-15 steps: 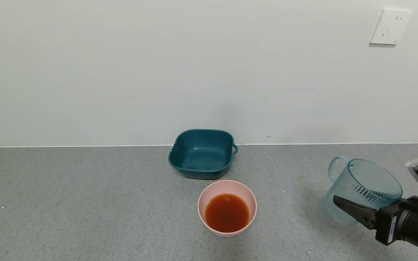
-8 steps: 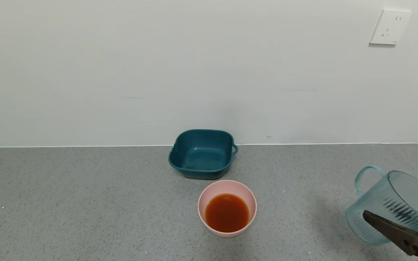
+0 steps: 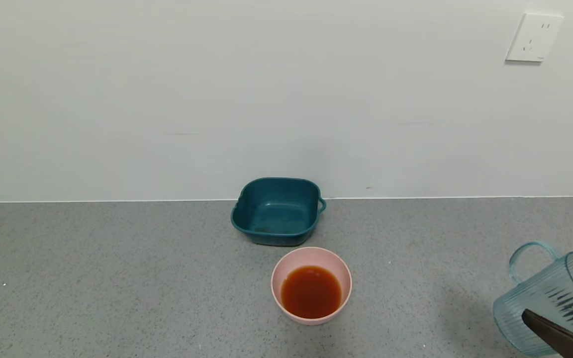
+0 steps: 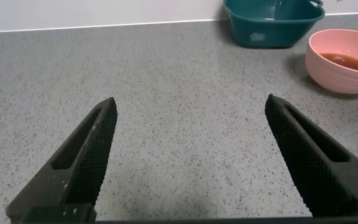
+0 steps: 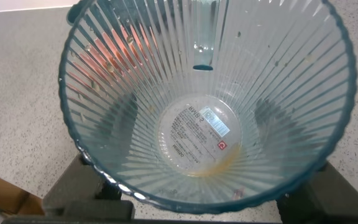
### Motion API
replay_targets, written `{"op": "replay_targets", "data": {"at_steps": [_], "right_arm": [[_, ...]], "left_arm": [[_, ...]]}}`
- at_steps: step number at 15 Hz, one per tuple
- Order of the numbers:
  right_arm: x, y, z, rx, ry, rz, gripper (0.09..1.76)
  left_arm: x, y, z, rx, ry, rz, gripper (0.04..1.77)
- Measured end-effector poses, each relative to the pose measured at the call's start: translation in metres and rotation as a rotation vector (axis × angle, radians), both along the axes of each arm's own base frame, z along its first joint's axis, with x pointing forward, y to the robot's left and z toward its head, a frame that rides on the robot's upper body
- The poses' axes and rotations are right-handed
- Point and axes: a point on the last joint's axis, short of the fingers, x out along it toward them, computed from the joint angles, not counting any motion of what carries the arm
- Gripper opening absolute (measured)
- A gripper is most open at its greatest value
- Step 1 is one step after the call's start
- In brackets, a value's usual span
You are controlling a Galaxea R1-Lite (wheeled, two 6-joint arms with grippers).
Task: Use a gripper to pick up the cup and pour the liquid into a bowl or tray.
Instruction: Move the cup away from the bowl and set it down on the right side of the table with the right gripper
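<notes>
Pouring stage, apparently complete. The pink bowl (image 3: 311,285) stands on the grey table (image 3: 117,278) just in front of the dark teal tub (image 3: 276,211) and holds a pool of reddish-orange liquid (image 3: 311,292). The blue-green ribbed cup (image 3: 552,303) is at the far right of the head view, well apart from the bowl, tilted with its mouth turned up and to the right and its small handle (image 3: 530,258) on the side nearer the bowl. The right wrist view looks straight down into the cup (image 5: 207,102): only a faint residue lies around the labelled base, so the cup is judged to be essentially empty. What is left, on this reading, is to set the cup down on the table and let go of it; whether it touches the table cannot be told.

The right gripper (image 3: 562,335) enters from the lower right corner of the head view, one dark finger lying across the near side of the cup wall. In the right wrist view its jaws sit against opposite sides of the cup's lower outer wall, closed on it and carrying it.

The left gripper (image 4: 194,162) hangs low over bare table well to the left of the bowl, its jaws spread wide with nothing between them; it appears parked.
</notes>
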Motion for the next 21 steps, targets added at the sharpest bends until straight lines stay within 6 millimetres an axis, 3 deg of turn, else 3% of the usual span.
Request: {"op": "replay_targets", "data": {"at_steps": [5, 11, 16, 21], "right_arm": [[0.035, 0.005, -0.004, -0.009, 0.025, -0.042, 1.32], [0.080, -0.002, -0.039, -0.032, 0.145, -0.145, 1.32], [0.099, -0.009, -0.063, -0.046, 0.252, -0.190, 1.32], [0.107, -0.010, -0.074, -0.055, 0.275, -0.196, 1.32]], "left_arm": [[0.000, 0.000, 0.000, 0.000, 0.000, 0.000, 1.72], [0.000, 0.000, 0.000, 0.000, 0.000, 0.000, 1.72], [0.000, 0.000, 0.000, 0.000, 0.000, 0.000, 1.72], [0.000, 0.000, 0.000, 0.000, 0.000, 0.000, 1.72]]}}
